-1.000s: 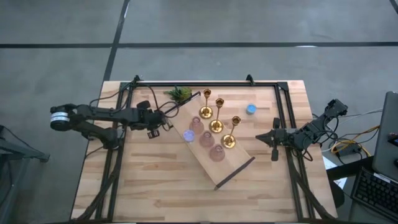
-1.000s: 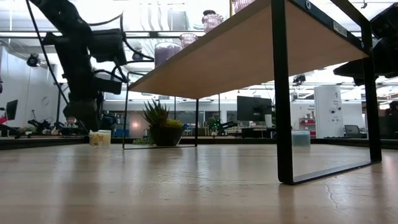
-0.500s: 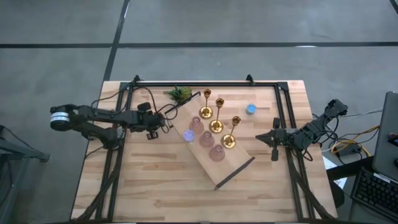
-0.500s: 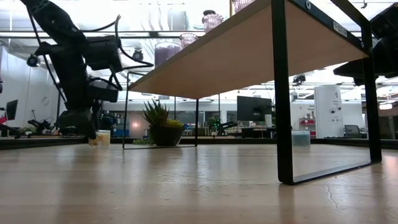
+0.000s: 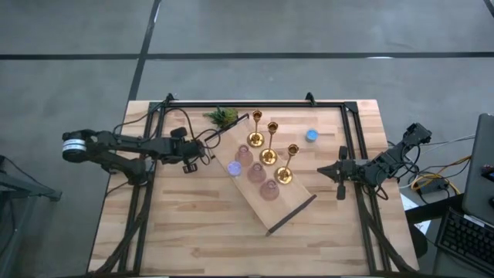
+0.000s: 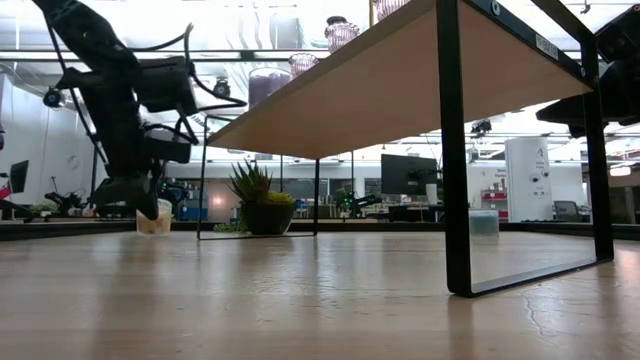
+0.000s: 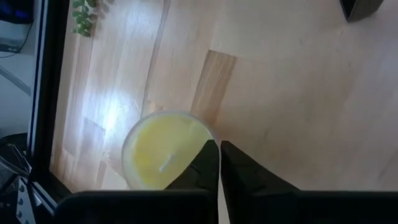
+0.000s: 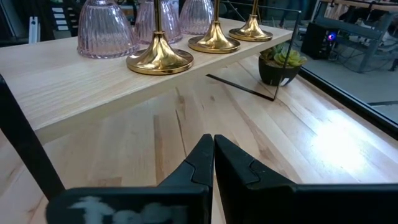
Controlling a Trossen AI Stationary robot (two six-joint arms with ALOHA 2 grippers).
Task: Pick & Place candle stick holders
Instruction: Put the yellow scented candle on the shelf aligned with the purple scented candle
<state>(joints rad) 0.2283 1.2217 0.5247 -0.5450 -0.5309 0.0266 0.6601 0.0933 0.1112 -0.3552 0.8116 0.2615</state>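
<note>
Three gold candle stick holders (image 5: pixel 268 154) and three pinkish glass cups (image 5: pixel 255 171) stand on a raised wooden shelf (image 5: pixel 287 207) that lies slantwise across mid-table; the right wrist view sees them as well, the gold candlesticks (image 8: pixel 159 57) and the glass cups (image 8: pixel 104 31). My left gripper (image 5: pixel 189 164) is shut, left of the shelf, its tips at a yellow tealight (image 7: pixel 163 149) on the table, which the low view shows too, the tealight (image 6: pixel 153 221) under the gripper (image 6: pixel 142 203). My right gripper (image 5: pixel 340 185) waits shut at the right, apart from everything, its fingers (image 8: pixel 213 149) empty. My left gripper comes slanting down from the table's left, and its shut fingertips meet at the yellow tealight's rim (image 7: pixel 210 135). One finger (image 7: pixel 202 163) lies over the wax, the other just outside the cup. I cannot tell whether the rim is between them. The tealight's base is on the table.
A purple tealight (image 5: pixel 234 167) sits on the shelf by the glass cups. A blue tealight (image 5: pixel 311 135) lies on the table right of the shelf. A small green plant (image 5: pixel 223 116) stands at the far side. The shelf's black legs (image 6: pixel 455 150) and a black frame (image 5: pixel 349 123) border the work area.
My left gripper has sunk a little onto the yellow tealight and has shut at its rim. In the low view the tealight has shifted slightly and now looks a bit tipped.
</note>
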